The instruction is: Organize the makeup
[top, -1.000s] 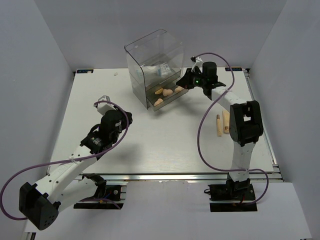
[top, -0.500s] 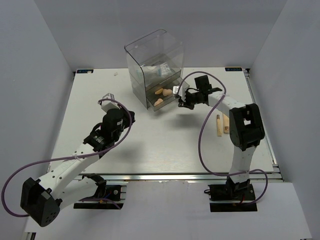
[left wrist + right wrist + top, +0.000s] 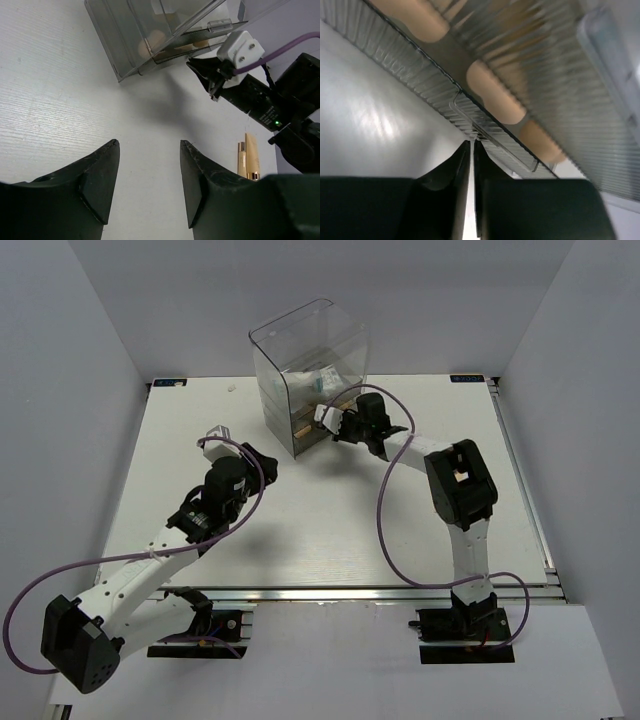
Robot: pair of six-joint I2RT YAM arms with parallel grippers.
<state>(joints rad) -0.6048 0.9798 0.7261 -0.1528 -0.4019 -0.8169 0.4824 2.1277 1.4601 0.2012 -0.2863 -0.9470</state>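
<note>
Drawer box (image 3: 305, 350): tall clear plastic, far on desk (image 3: 200, 440); right gripper (image 3: 336, 426) at its lower drawer.
Left gripper (image 3: 149, 185): jaws released, empty.
Sponges (image 3: 150, 42): peach, rounded, inside lower drawer.
Stick (image 3: 241, 161), tube (image 3: 252, 155): beige, parallel on desk, pointing away.
Right jaws: nearly clenched, grasping nothing, at ribbed drawer front (image 3: 410, 65).

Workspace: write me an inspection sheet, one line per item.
surface: white table.
job's things: peach sponges in the clear drawer box's lower drawer; sachets in the drawer above; stick and tube lying on the table.
clutter: nothing seen.
grippers: left fingers apart, empty, above the table; right fingers nearly together at the lower drawer's front.
cables: purple cables loop from both arms.
surroundings: plain walls on three sides.
</note>
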